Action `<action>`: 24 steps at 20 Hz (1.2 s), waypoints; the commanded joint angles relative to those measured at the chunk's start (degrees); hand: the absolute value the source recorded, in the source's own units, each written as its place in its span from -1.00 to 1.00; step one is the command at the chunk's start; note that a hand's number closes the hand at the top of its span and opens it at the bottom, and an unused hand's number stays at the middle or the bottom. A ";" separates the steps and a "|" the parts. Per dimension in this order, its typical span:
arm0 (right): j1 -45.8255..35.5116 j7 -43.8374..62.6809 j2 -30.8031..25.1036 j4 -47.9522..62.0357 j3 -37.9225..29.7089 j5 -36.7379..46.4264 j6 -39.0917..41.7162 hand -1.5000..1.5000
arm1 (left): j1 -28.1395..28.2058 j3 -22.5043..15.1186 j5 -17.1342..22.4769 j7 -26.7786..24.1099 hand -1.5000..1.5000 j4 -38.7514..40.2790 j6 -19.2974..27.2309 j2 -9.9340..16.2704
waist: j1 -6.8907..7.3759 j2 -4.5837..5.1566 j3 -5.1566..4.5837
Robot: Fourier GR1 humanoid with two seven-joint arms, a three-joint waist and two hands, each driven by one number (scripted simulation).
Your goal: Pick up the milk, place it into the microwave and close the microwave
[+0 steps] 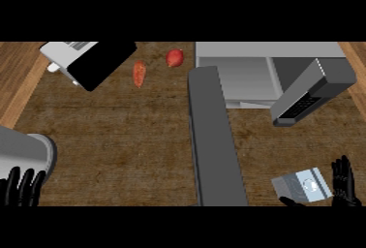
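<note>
The pick-up looks not yet made: the right hand (346, 183) stands wide with straight fingers, the milk (304, 185) just beside its palm, so next it must curl round it.

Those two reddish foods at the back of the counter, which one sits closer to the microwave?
The rounder red one is closer to the microwave; the longer orange one lies farther left, beside the toaster.

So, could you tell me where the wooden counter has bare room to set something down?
The widest bare patch lies between the long grey microwave door and the left hand, below the two red vegetables. It is crowded around the grey-white milk carton by the right hand.
</note>
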 commanded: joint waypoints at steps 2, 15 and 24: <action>-2.76 -3.55 0.27 8.45 -0.38 0.14 2.45 -1.00 | 0.50 2.98 3.58 0.95 -1.00 -1.72 -1.82 1.09 | 0.04 0.01 0.00; -8.00 -15.61 -1.89 26.14 -4.43 -2.78 10.54 -1.00 | -2.18 4.43 2.78 -1.12 -1.00 4.20 -2.45 0.34 | -0.10 0.02 0.00; -14.41 -21.10 -0.32 32.89 -5.62 -6.03 16.09 1.00 | -3.36 0.57 0.59 5.53 -1.00 -2.24 0.92 -0.39 | -0.11 0.08 0.05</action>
